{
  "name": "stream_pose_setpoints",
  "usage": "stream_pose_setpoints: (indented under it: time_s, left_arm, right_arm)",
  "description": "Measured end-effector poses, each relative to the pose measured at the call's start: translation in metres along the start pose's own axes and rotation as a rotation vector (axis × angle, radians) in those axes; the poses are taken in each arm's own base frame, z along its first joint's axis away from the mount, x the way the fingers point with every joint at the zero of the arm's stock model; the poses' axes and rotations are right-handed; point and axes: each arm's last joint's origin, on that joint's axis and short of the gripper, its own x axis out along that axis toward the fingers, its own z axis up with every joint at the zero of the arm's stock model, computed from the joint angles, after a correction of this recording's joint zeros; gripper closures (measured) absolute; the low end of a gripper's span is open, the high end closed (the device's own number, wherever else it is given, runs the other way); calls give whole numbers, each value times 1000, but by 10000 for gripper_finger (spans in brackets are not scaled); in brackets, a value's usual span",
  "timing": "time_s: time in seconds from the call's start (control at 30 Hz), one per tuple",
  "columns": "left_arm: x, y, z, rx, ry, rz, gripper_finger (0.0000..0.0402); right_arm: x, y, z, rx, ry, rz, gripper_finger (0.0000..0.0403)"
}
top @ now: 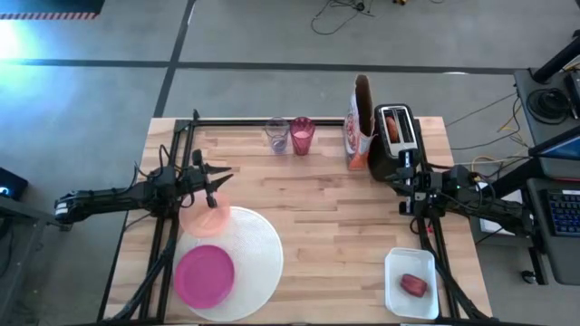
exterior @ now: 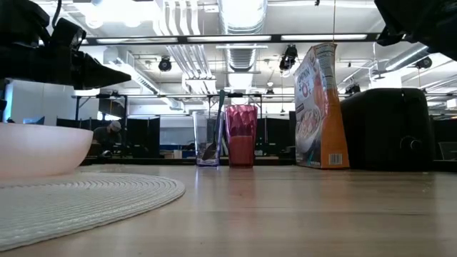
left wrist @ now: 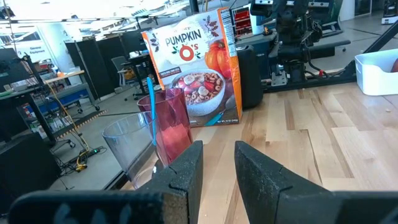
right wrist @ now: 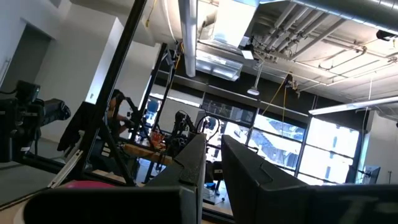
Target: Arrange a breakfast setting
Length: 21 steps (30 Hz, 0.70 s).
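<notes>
Left tool (top: pixel 220 177) hovering above pale pink bowl (top: pixel 205 220), fingers slightly apart, empty. Bowl on large white round placemat (top: pixel 258 243) beside magenta plate (top: pixel 204 275). Right tool (top: pixel 400 175) nearly closed, empty, near toaster (top: pixel 396 136).

1. On the cereal box (left wrist: pixel 196 68) I read "PUMPKIN O's" in large letters across its front, in the left wrist view.
2. Smaller print sits under that name and along the bottom edge of the box; I cannot make it out.
3. I can read no other text anywhere.
</notes>
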Motion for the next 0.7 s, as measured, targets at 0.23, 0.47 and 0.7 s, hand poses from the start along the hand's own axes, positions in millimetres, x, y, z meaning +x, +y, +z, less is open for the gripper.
stream_pose_setpoints:
  time_s: [0.23, 0.47, 0.7]
  left_arm:
    - [0, 0, 0, 0, 0, 0, 325]
    - [0, 0, 0, 0, 0, 0, 325]
    - [0, 0, 0, 11, -2, 1, 325]
  right_arm:
    - [0, 0, 0, 0, 0, 0, 360]
    - [0, 0, 0, 0, 0, 0, 360]
    - [0, 0, 0, 0, 0, 0, 360]
